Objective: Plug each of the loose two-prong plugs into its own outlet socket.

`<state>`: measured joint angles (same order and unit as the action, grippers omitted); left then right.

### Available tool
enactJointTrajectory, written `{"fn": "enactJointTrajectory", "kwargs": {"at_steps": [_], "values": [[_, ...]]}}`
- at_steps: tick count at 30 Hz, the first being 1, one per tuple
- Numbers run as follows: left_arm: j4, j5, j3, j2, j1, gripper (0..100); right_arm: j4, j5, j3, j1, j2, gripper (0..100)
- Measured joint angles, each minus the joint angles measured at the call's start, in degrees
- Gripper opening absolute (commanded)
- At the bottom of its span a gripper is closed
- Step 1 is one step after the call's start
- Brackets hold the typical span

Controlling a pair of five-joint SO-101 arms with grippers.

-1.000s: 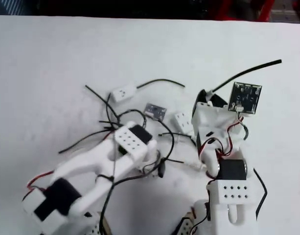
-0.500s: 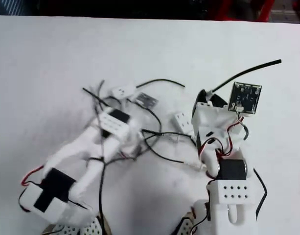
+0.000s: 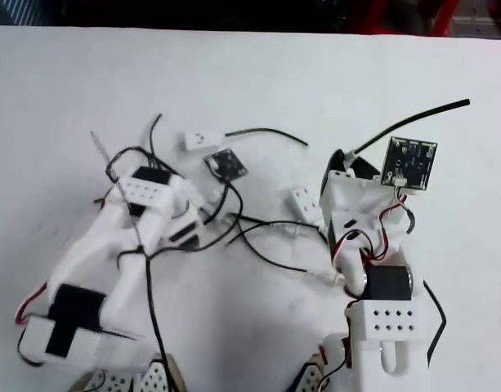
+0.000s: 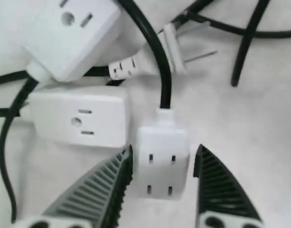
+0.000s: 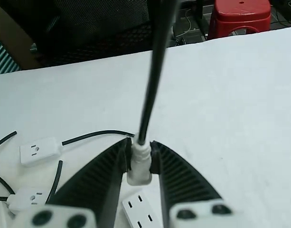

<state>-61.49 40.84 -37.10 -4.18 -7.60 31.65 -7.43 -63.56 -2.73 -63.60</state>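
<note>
Left gripper [image 4: 164,152] is open, its jaws standing either side of a small white socket block [image 4: 163,175]; one finger appears to touch the block's edge, while the other stands just clear. A black cord [image 4: 165,88] leaves the block's far end. Just beside the block lies a flat outlet socket [image 4: 79,118]. Beyond it are a second outlet socket [image 4: 64,28] and a loose two-prong plug [image 4: 171,45], its prongs bare and unmated. Right gripper [image 5: 139,145] is clamped on a white plug [image 5: 138,166], whose stiff lead [image 5: 152,71] rises from the jaws. Another socket block [image 5: 138,211] lies close beneath this plug, and a further outlet [image 5: 38,149] lies well apart across the table [image 3: 315,73].

Probable faults: uneven jaw contact may twist the small block as the left jaws close. The crossed cords may drag neighbouring sockets out of position when any one item is lifted. The stiff lead may lever the white plug askew in the right jaws. Its prongs are hidden, so alignment with the slots cannot be confirmed.

From the high view, the left arm [image 3: 111,245] is extended forward from its base with the wrist pitched down over the cord tangle. The right arm [image 3: 373,269] is folded close to its base, with its gripper low and facing the far edge.
</note>
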Motion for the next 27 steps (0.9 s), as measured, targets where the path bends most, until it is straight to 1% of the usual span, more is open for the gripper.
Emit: {"fn": "enactJointTrajectory", "kwargs": {"at_steps": [4,7,9,11,14,18,23,27], "values": [[-4.31,0.18,0.0,-8.0,0.0,25,0.0,0.0,0.0,-0.18,0.0,1.7],[-7.65,0.18,0.0,-14.86,0.62,25,0.09,0.0,0.0,-1.76,0.0,1.7],[-9.05,-0.62,0.0,-18.99,2.55,25,0.88,0.0,0.0,-3.43,0.0,1.7],[-9.76,-2.64,0.0,-22.68,5.89,25,2.55,0.0,0.0,-5.98,0.0,1.7],[-9.93,-4.92,-0.35,-27.34,12.13,25,7.21,0.0,0.97,-11.52,0.0,1.7],[-9.93,-5.89,-4.22,-33.14,20.48,25,12.92,0.0,2.73,-21.36,0.0,1.7],[-8.88,-5.98,-10.99,-40.35,29.54,25,13.63,0.0,2.73,-34.37,0.0,1.7],[-4.57,-8.62,-18.55,-44.48,34.02,25,13.63,0.0,4.04,-43.34,4.31,1.7]]}}
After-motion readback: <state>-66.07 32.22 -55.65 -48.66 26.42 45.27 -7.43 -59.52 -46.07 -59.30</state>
